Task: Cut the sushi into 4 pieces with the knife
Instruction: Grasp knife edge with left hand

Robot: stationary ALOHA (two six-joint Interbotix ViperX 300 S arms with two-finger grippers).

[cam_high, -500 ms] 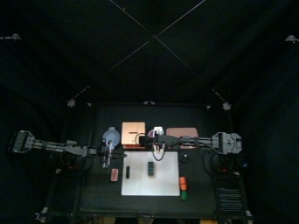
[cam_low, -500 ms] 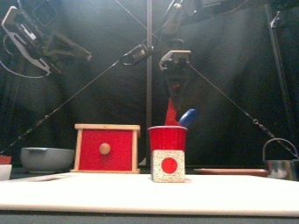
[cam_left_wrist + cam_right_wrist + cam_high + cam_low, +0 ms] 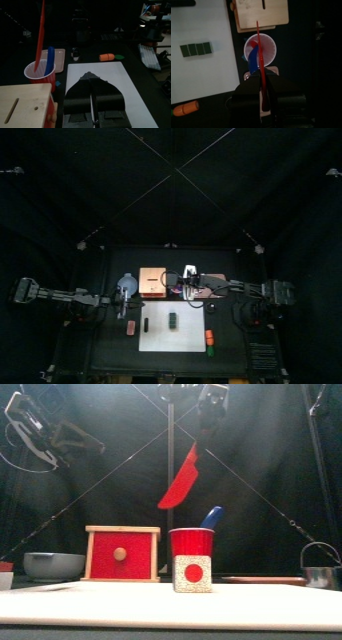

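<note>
Our right fingers (image 3: 261, 75) are clamped on the upper end of the red knife (image 3: 181, 482). It hangs tilted in the air above the red cup (image 3: 191, 544), its tip clear of the rim. Our left fingers (image 3: 90, 76) are pressed together with nothing between them, on the left side of the bench (image 3: 107, 343) beside the wooden box (image 3: 123, 554).

Nearest the front edge we see the white cutting board (image 3: 187, 333). The sushi roll (image 3: 196, 49) lies on it as a row of dark green blocks, all touching. An orange toy (image 3: 209, 336) lies just off the board's right edge. The roll's end face is pale and speckled with a red disc (image 3: 193, 573).

The blue knife (image 3: 211, 517) leans in the cup. Left of the cup stands the box, then the blue-grey bowl (image 3: 54, 565). The metal cutter (image 3: 318, 569) sits far right, and the pink tray (image 3: 209, 281) is at the back.
</note>
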